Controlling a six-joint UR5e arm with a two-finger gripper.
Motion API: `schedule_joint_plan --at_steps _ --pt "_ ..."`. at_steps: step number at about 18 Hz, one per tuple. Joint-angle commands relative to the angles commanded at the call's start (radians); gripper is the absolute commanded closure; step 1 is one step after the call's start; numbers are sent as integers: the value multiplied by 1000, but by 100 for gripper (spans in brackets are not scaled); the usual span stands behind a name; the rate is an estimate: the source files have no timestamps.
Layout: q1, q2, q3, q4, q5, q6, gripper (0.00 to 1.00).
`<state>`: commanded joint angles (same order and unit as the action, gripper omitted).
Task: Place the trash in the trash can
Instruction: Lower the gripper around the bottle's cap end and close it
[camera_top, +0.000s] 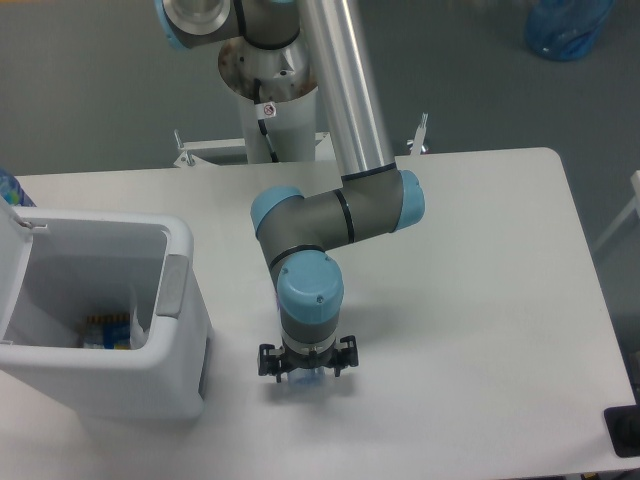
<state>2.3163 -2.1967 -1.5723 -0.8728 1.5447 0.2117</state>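
The crushed clear bottle (306, 381) lies on the white table (480, 300), almost wholly covered by my wrist. Only a bluish, see-through bit shows below the gripper. My gripper (305, 372) points straight down over it. Its black knuckles are spread wide to both sides, so it stands open around the bottle. The fingertips are hidden under the wrist. The white trash can (185, 330) stands at the left with its lid swung back, about a hand's width from the gripper. A small printed item (105, 331) rests on its floor.
The arm's base column (270, 100) rises behind the table's far edge. A blue bag (565, 28) lies on the floor at the top right. A dark object (625, 430) sits at the table's lower right corner.
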Motion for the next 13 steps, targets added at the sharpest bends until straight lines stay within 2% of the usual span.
schedule_joint_plan --at_steps 2,4,5,13 --pt "0 -2 -2 0 0 0 22" --pt "0 -2 -2 0 0 0 23" --pt "0 0 -3 0 0 0 27" --pt "0 3 -8 2 2 2 36"
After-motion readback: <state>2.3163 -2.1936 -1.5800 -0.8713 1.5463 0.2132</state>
